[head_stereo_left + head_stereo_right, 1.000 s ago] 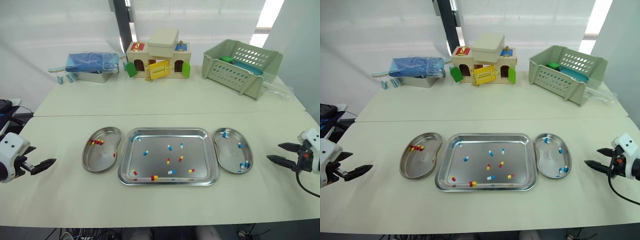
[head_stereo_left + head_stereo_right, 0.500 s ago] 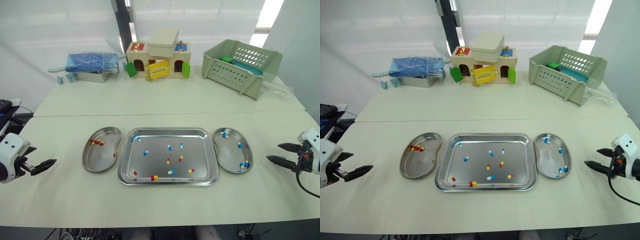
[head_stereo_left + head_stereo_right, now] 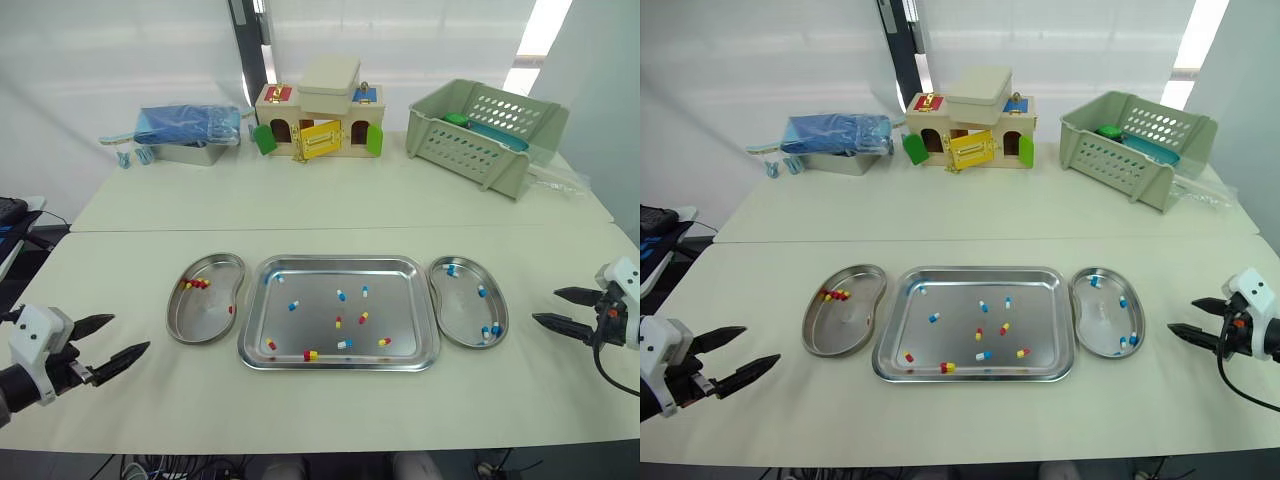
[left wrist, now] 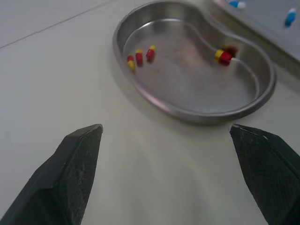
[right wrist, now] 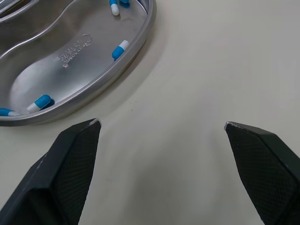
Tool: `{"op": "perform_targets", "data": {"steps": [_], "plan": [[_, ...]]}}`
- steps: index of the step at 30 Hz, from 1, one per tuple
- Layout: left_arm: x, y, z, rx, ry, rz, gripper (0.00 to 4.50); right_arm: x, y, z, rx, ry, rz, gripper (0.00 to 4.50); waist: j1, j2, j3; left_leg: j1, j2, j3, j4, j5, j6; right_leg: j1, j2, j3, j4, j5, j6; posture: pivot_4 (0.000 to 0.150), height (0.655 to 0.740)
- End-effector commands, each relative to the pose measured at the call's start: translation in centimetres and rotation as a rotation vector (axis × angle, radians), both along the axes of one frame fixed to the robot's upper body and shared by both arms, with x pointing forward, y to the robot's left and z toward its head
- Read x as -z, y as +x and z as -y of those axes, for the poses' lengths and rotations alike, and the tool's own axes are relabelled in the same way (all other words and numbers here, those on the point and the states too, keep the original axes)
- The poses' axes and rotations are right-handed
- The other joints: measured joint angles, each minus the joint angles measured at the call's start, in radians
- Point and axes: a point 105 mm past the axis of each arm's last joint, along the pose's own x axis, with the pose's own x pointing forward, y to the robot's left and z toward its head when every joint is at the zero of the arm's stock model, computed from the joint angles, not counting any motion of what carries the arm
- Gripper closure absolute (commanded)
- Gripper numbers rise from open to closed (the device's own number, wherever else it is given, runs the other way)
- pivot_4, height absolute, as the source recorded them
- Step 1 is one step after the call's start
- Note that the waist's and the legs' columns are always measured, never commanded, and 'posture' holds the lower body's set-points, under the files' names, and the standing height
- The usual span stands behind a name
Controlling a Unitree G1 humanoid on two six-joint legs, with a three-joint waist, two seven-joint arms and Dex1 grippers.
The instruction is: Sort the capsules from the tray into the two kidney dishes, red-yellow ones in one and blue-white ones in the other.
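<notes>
The steel tray [image 3: 338, 261] lies mid-table with several loose capsules, among them a red-yellow one [image 3: 310, 355] and a blue-white one [image 3: 341, 295]. To its left, a kidney dish [image 3: 205, 312] holds several red-yellow capsules [image 4: 140, 56]. The kidney dish to its right [image 3: 462, 312] holds several blue-white capsules [image 5: 120, 49]. My left gripper [image 3: 130, 333] is open and empty, low over the table just short of the left dish. Beside the right dish's outer edge my right gripper [image 3: 546, 305] hovers, open and empty.
Along the back of the table stand a blue bag on a metal tin [image 3: 185, 125], a wooden toy house with coloured doors [image 3: 318, 120] and a pale green basket [image 3: 485, 130]. Bare tabletop lies in front of the tray and dishes.
My left gripper has moved inward and forward toward the left dish, with its fingers spread as wide as before. The right gripper has stayed where it was.
</notes>
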Motion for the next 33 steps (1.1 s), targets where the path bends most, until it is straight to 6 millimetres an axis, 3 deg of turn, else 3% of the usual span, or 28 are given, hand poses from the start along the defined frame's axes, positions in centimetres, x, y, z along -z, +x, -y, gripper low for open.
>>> {"op": "perform_targets", "data": {"steps": [1,6,9,12,16,19,24,33], "plan": [[-0.9,-0.3,0.2,-0.003,0.014,0.003,0.00,-1.0,-0.3,-0.1,-0.031,-0.012,0.018,0.04,0.001,0.000,0.000,0.000,0.000,0.000,0.000,0.000,0.000,0.000,0.000,0.000,0.000,0.000,0.000,0.150,0.7400],[-2.6,0.8,1.0,0.037,0.012,0.036,0.00,-0.7,-2.9,-2.4,-0.174,0.029,-0.020,0.04,0.012,0.000,0.000,0.000,0.000,0.000,0.000,0.000,0.000,0.001,0.000,0.000,0.000,0.000,0.000,0.150,0.7400],[-3.5,1.3,2.1,0.094,0.050,0.021,0.00,-0.5,-5.8,-5.1,-0.305,0.085,-0.041,0.04,0.026,0.000,0.000,-0.001,0.000,-0.001,0.000,0.000,0.000,0.001,0.000,-0.002,-0.003,0.000,0.000,0.150,0.7400],[-4.2,1.9,4.1,0.193,0.092,-0.072,0.00,-0.3,-9.2,-9.2,-0.445,0.176,0.008,0.04,0.037,-0.001,0.000,-0.001,0.000,-0.002,-0.001,0.000,0.000,0.002,0.000,-0.003,-0.004,0.000,0.000,0.150,0.7400],[-5.0,3.0,6.5,0.310,0.116,-0.101,0.00,0.5,-12.1,-12.6,-0.495,0.288,0.061,0.04,0.046,-0.001,0.000,-0.001,0.000,-0.002,0.000,0.000,0.000,0.003,0.001,-0.002,-0.004,0.000,0.000,0.150,0.7400],[-4.9,4.0,8.0,0.401,0.174,-0.128,0.00,1.0,-12.6,-14.1,-0.503,0.326,0.200,0.04,0.044,-0.001,0.000,0.000,0.000,-0.002,-0.001,0.000,0.000,0.003,0.001,-0.003,-0.004,0.000,0.000,0.150,0.7400],[-5.1,5.7,10.1,0.563,0.240,-0.131,0.00,2.8,-14.2,-15.4,-0.555,0.362,0.208,0.04,0.038,-0.001,0.000,0.001,0.000,-0.002,-0.001,0.000,0.000,0.003,0.002,-0.003,-0.004,0.000,0.000,0.150,0.7400],[-4.7,6.7,12.9,0.792,0.323,-0.182,0.00,2.8,-13.7,-16.8,-0.572,0.455,0.348,0.04,0.026,-0.001,0.000,0.001,0.001,-0.002,-0.001,0.000,0.000,0.003,0.002,-0.003,-0.004,0.000,0.000,0.150,0.7400]]}}
